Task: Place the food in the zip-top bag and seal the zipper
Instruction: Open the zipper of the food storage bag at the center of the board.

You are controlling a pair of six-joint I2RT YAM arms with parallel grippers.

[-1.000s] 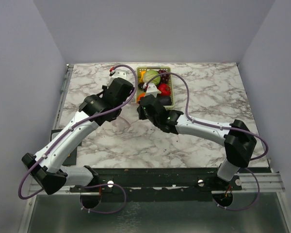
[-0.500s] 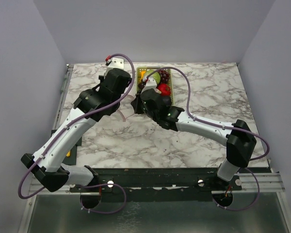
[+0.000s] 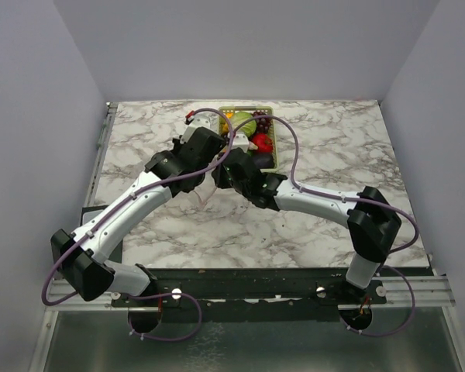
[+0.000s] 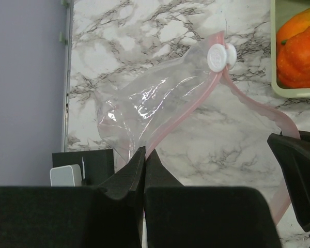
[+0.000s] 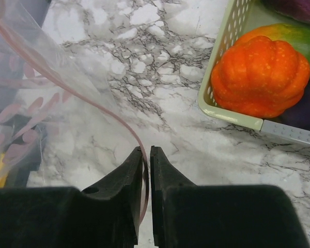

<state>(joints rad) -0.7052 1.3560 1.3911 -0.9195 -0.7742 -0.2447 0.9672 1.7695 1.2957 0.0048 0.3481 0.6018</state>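
The zip-top bag (image 4: 144,103) hangs between the two hands, to the left of the basket and over the middle of the table (image 5: 196,165). The left hand (image 4: 144,155) is clamped tight on the zipper (image 4: 191,103), its two black fingers pressed together with the pink strip running straight down into them. From that pinch the strip climbs away to a white round slider (image 4: 217,57) at the far end of the mouth, and the clear, crinkled film billows out to the left of it. A second length of pink edge curves down from the slider toward the right hand (image 5: 146,150). There the fingers stand only a sliver apart, with the thin pink strip threaded into the gap. Whether they actually pinch it cannot be told from the wrist view. The film rises from that hand up and to the left.

Just beyond both hands sits the yellow-green basket (image 5: 222,77), resting on the marble and apart from the bag. The food lies inside it. An orange toy pumpkin (image 5: 261,77) fills the near corner against the rim, with a green toy (image 5: 299,36) right behind it. In the overhead view a red toy (image 3: 262,142) and dark grapes (image 3: 261,118) show farther back in the basket, partly covered by the arms' purple cables.
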